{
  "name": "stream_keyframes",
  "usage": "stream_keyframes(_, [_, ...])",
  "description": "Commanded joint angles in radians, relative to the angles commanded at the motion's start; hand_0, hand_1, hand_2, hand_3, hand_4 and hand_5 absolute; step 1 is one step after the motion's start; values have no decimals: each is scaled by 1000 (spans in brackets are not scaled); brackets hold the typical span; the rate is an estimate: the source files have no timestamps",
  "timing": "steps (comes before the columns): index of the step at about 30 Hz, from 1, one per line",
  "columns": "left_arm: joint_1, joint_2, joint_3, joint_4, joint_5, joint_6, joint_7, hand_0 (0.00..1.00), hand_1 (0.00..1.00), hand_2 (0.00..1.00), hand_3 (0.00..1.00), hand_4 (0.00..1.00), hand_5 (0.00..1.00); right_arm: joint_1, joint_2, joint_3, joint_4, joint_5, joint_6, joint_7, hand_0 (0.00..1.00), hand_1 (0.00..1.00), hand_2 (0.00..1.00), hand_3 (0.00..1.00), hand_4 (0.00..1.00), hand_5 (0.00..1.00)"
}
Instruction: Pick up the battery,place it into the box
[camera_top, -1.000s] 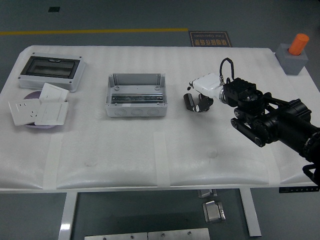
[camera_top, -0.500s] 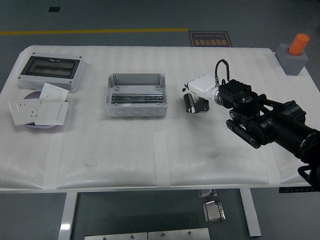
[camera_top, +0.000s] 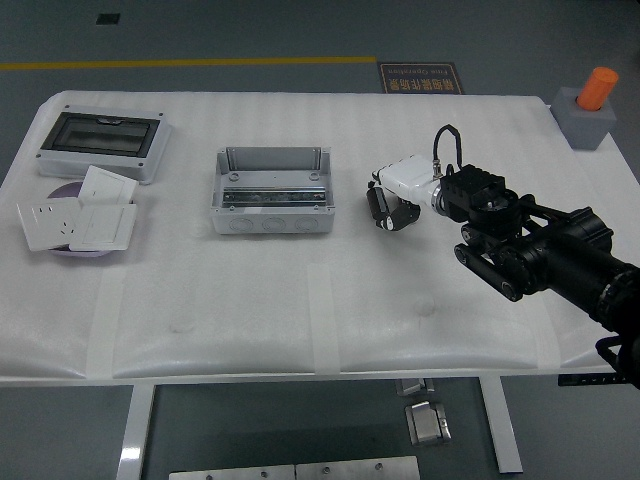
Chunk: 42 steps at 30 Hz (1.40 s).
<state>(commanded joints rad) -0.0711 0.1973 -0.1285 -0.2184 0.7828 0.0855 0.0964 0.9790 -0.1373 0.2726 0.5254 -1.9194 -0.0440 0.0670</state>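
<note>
The battery (camera_top: 377, 204) is a short black cylinder, right of the box and low over the table. My right hand (camera_top: 396, 208), white-backed on a black arm coming in from the right, has its fingers curled around the battery. I cannot tell whether the battery is touching the table. The box (camera_top: 270, 189) is an open grey enclosure with a metal rail inside, standing at the table's middle, a short gap left of the battery. The left arm is out of view.
A grey lid with a dark window (camera_top: 102, 142) lies at the far left. White wall switches (camera_top: 78, 220) are stacked on a purple disc in front of it. A grey block with an orange cylinder (camera_top: 590, 108) stands at the far right corner.
My right hand has shifted slightly left and lower around the battery, closing in on it. The battery has hardly moved.
</note>
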Motion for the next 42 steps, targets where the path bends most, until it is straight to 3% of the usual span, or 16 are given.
stream_keyframes(14, [-7,-1,9,-3,-4,1,-5,600,621,451,619,500,491,5,7,-6,2,9,-18,0,737,666,790,786,663,365])
stream_keyframes(42, [-15,1,0,-4,22,-4,-8,600,620,451,617,494,493,-18,8,5,-1,-10,-15,7,732,659,783,763,622,341])
